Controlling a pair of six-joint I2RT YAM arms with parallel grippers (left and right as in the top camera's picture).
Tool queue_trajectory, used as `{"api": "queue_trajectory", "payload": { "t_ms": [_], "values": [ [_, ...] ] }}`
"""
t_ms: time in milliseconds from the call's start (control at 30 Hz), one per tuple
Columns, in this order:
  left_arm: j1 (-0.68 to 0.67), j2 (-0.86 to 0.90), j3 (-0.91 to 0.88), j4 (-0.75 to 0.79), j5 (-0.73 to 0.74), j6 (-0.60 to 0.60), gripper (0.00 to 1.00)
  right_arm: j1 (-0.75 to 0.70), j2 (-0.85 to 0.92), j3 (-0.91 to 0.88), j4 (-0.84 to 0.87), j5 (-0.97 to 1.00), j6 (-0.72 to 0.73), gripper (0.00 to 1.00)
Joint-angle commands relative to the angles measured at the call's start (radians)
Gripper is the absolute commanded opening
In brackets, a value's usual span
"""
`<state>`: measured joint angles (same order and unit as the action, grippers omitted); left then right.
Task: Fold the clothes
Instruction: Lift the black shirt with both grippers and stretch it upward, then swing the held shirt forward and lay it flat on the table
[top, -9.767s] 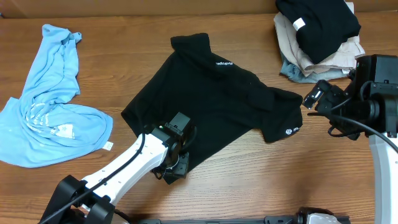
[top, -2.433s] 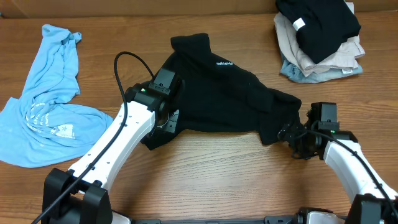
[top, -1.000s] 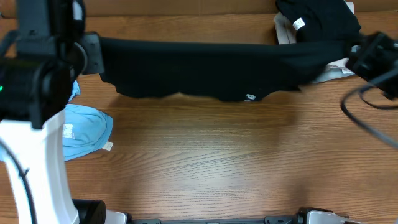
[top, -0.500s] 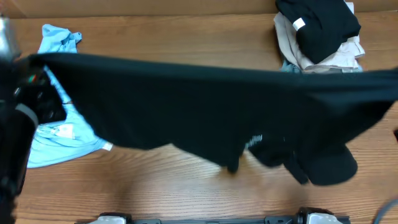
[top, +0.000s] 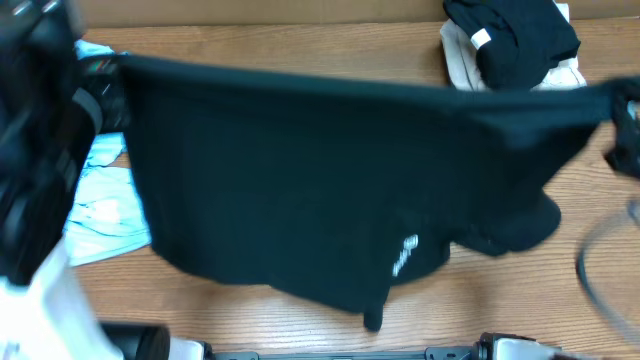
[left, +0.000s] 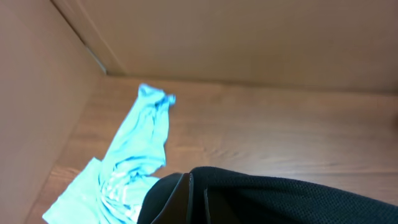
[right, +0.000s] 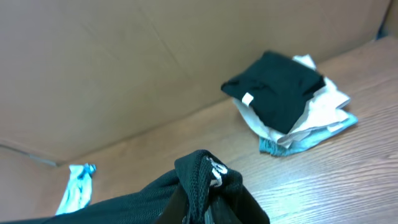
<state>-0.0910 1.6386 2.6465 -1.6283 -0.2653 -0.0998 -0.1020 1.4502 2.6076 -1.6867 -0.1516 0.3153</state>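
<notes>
Jaws clamped on the black shirt, both sides: left gripper at one end of its top edge, right gripper at the other. We note cloth hanging spread between them.

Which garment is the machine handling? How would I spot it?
Over the wooden table, a big black soft-cloth shirt hangs stretched sideways. Unlike the tagged black folded garment atop the pale folded pile in the corner, it is spread wide.
</notes>
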Motion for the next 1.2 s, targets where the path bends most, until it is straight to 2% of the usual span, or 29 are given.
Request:
{"api": "queue_trajectory", "payload": {
  "t_ms": [0,233,400,500,667,833,1000,1167],
  "values": [
    [0.018,0.105,-0.012,0.026,-0.091,0.027,0.04,-0.003,0.114,-0.01,0.051,0.001,-0.039,0.04],
    [0.082,0.289,-0.012,0.312,-0.076,0.055,0.04,0.003,0.319,-0.009,0.379,-0.122,-0.054,0.04],
    [0.119,0.292,-0.01,0.466,-0.061,0.061,0.04,0.003,0.344,-0.009,0.563,-0.153,-0.05,0.04],
    [0.134,0.288,-0.006,0.507,0.013,0.076,0.04,0.003,0.344,-0.009,0.616,-0.154,-0.052,0.04],
    [0.142,0.324,-0.007,0.426,0.103,0.076,0.04,0.003,0.386,-0.01,0.594,-0.172,-0.088,0.04],
    [0.143,0.434,-0.007,0.244,0.13,0.074,0.04,0.003,0.491,-0.04,0.48,-0.236,-0.152,0.04],
    [0.143,0.566,-0.007,0.042,0.194,0.072,0.04,0.003,0.578,-0.14,0.365,-0.243,-0.19,0.04],
    [0.143,0.646,-0.01,-0.061,0.243,0.058,0.04,0.003,0.587,-0.25,0.29,-0.243,-0.189,0.04]
  ]
}}
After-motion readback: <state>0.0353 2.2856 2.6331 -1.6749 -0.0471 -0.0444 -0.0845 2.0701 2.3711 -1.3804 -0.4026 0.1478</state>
